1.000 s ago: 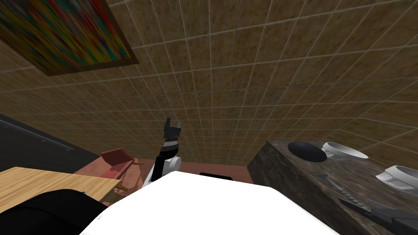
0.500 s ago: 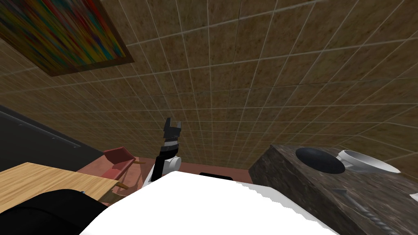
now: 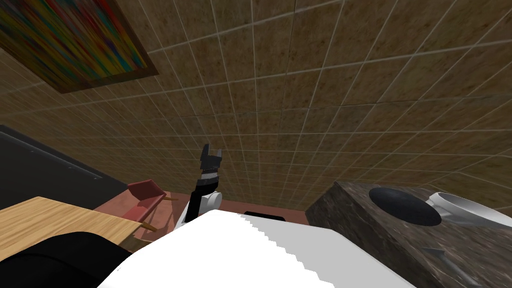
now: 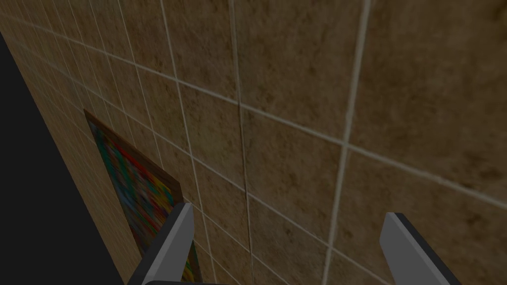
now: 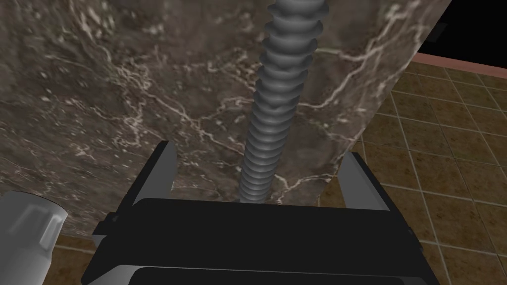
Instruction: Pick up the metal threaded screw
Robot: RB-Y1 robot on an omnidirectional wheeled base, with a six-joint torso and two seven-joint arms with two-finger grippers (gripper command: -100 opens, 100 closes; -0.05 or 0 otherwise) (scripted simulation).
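While the right gripper (image 5: 260, 173) sits astride the threaded screw (image 5: 279, 94), fingers spread wide and holding nothing, we read this as end of approach, pre-grasp.

Screw position: flat on the dark marble countertop (image 5: 99, 99), close to the edge where it drops to the reddish floor (image 5: 435, 148). The shaft runs between the two fingers, roughly centred, and neither finger looks to be touching it. Its near end is hidden behind the gripper body, so we can't tell which end that is.

In the head view the same screw (image 3: 450, 265) lies toward the near part of the counter (image 3: 350, 220), with a black round dish (image 3: 405, 205) and a white bowl (image 3: 470, 210) further back, well apart from it.

Left gripper (image 3: 211, 152) is raised ahead of us, fingers apart, empty, idle.

Next move, our judgement:
- Confirm the fingertips are low enough to take the shaft; we can't tell their height from here.
- Close squarely across the shaft.
- A round threaded body may roll or slip, so squeeze slowly.
- Lift straight up, clear of the marble.
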